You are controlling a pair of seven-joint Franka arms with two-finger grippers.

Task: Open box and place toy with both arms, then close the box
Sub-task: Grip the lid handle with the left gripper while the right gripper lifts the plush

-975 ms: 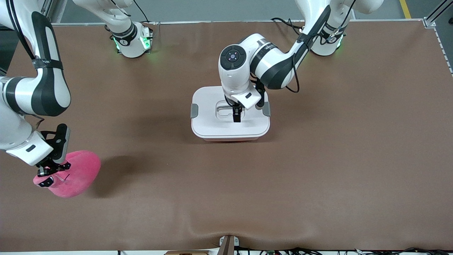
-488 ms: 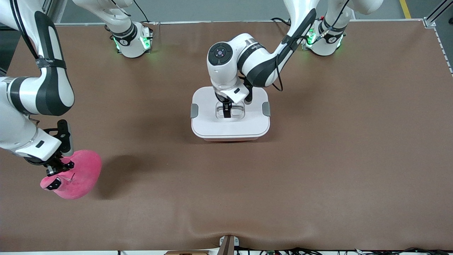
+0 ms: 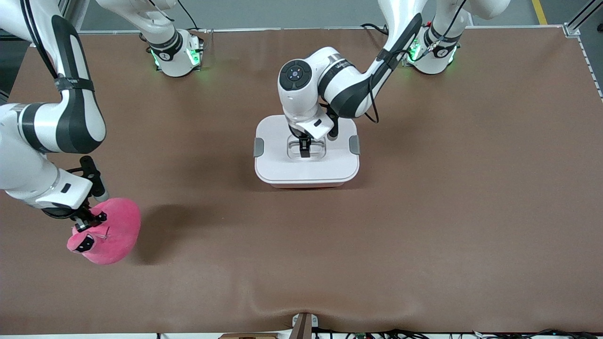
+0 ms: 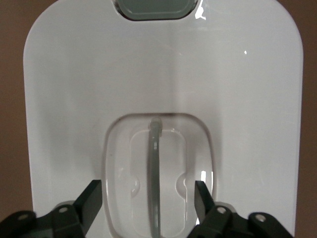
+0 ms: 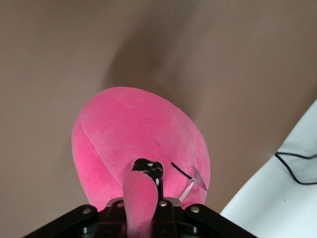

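- The translucent pink tub with a white lid (image 3: pixel 306 162) and grey side clips (image 3: pixel 258 147) sits mid-table, closed.
- The left gripper (image 4: pixel 151 198) straddles the lid's recessed handle (image 4: pixel 154 168), fingers apart.
- The right gripper (image 3: pixel 87 225) pinches the bright pink plush toy (image 3: pixel 113 230), lifted over the brown table (image 3: pixel 447 212) at the right arm's end.

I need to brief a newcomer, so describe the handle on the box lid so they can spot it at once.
Find the white-lidded box at the middle of the brown table. In the lid's centre is a sunken oval well, and across it runs a thin translucent bar, the handle, between the left gripper's open fingers. The grey clips sit at the lid's ends instead.
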